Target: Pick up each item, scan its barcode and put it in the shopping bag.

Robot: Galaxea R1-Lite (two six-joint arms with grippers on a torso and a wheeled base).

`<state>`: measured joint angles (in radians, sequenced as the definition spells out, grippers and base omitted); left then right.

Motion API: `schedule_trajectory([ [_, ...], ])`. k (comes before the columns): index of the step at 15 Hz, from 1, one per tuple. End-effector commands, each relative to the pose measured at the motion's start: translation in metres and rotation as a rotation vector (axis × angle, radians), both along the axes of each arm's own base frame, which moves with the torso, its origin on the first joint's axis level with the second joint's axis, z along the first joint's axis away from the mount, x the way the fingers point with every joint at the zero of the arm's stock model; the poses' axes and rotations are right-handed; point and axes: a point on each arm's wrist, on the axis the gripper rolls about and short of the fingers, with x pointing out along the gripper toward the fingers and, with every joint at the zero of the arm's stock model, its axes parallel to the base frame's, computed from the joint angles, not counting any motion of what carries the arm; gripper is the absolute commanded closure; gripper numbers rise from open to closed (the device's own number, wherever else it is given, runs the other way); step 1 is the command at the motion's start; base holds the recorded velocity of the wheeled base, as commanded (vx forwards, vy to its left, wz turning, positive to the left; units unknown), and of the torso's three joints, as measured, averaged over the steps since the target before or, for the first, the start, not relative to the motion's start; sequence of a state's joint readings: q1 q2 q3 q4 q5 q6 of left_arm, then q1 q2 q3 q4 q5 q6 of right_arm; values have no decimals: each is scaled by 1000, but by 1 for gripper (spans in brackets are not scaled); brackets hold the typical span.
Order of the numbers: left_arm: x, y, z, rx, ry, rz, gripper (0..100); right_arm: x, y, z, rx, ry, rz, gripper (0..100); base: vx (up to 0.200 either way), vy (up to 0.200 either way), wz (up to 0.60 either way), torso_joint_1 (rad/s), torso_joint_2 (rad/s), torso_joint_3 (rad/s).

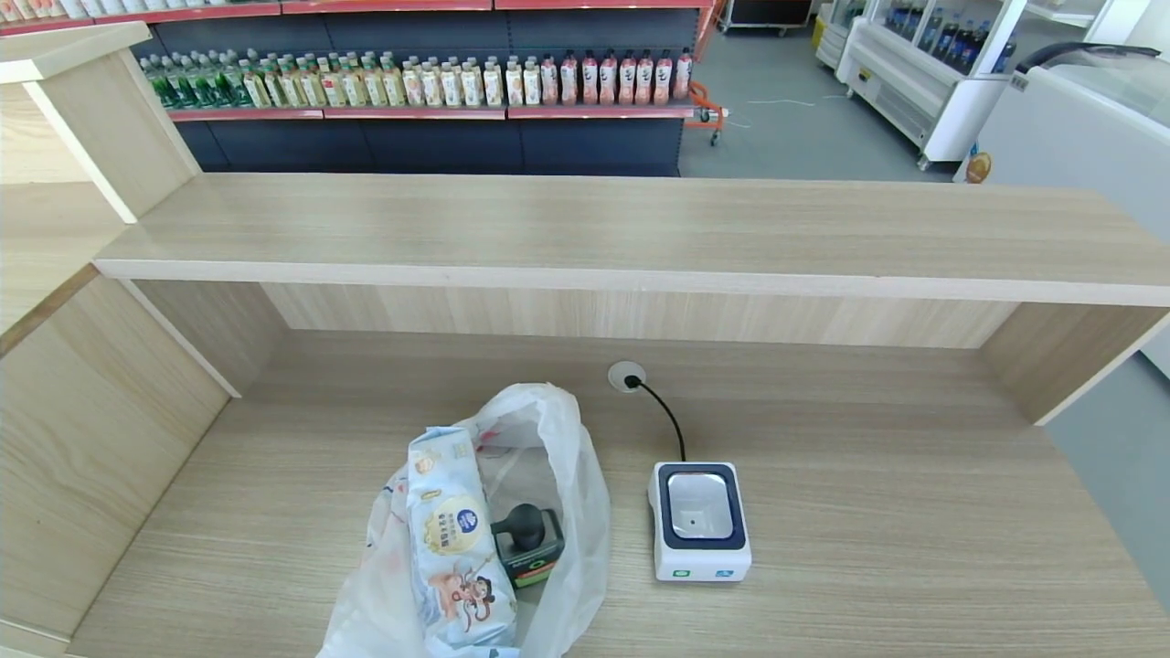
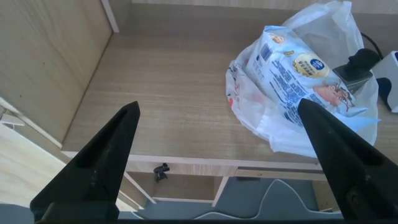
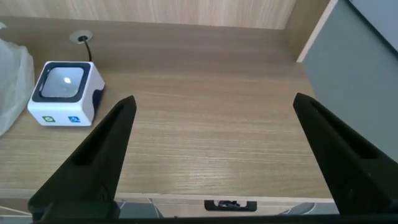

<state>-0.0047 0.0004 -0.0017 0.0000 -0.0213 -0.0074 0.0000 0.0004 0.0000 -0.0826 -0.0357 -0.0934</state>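
Left gripper [image 2: 219,107] and right gripper [image 3: 214,98] hang spread and empty, apparently because the packet [image 1: 452,539] and box [image 1: 535,565] sit in the bag [image 1: 559,422] beside the scanner [image 1: 699,523].

Near end of shopping bag [image 1: 578,461] past head view's lower edge; dark box [image 1: 535,556] partly behind patterned packet [image 1: 452,539]

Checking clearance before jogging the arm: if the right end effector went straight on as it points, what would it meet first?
Probably the bare counter top. The right end effector points past the scanner, which lies to one side, though depth is unclear.
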Motion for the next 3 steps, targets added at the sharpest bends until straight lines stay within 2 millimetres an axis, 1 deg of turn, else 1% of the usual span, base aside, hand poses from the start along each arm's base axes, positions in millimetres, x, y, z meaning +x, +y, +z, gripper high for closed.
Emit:
schedule_trajectory([
  [1,0,0,0,0,0,-2,0,0,0,0,0,-1,0,0,0,0,0,0,0,0],
  [3,0,0,0,0,0,0,0,0,0,0,3,-1,-4,0,0,0,0,0,0,0],
])
